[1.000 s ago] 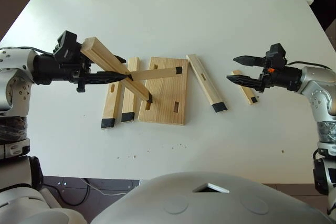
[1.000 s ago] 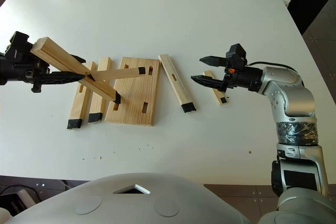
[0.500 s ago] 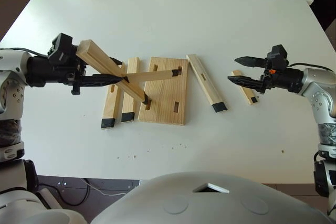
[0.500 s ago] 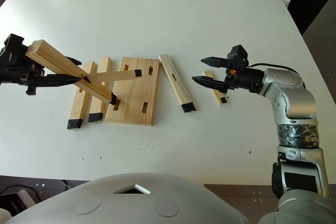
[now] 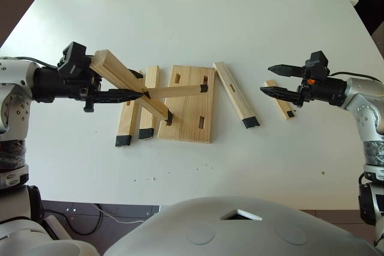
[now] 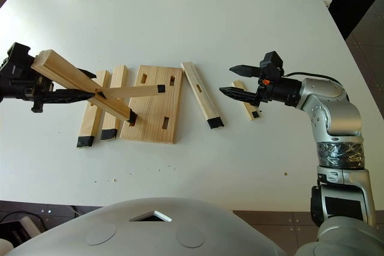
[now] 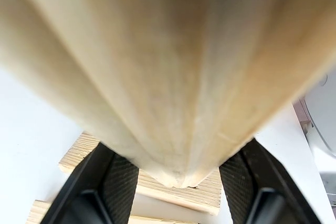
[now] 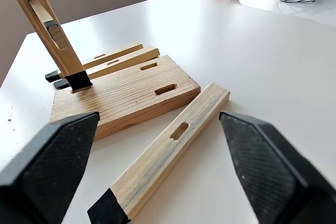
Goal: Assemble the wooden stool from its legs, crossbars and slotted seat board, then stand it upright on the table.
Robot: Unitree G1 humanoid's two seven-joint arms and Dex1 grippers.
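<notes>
A Unitree G1 works on a wooden stool laid out in parts on a white table. Its left gripper is clamped across the faces of a tilted leg, whose black-tipped lower end rests at a slot near the left edge of the slotted seat board. A crossbar juts from the leg's middle over the board. Two more legs lie side by side just left of the board, and a fourth leg lies just right of it. The right gripper hovers wide open and empty, near a short crossbar on the table. The pieces look light and rigid, though their smooth faces could pivot between narrow fingers. The surest hold is probably mid-length across the flat sides, clear of the slots.
</notes>
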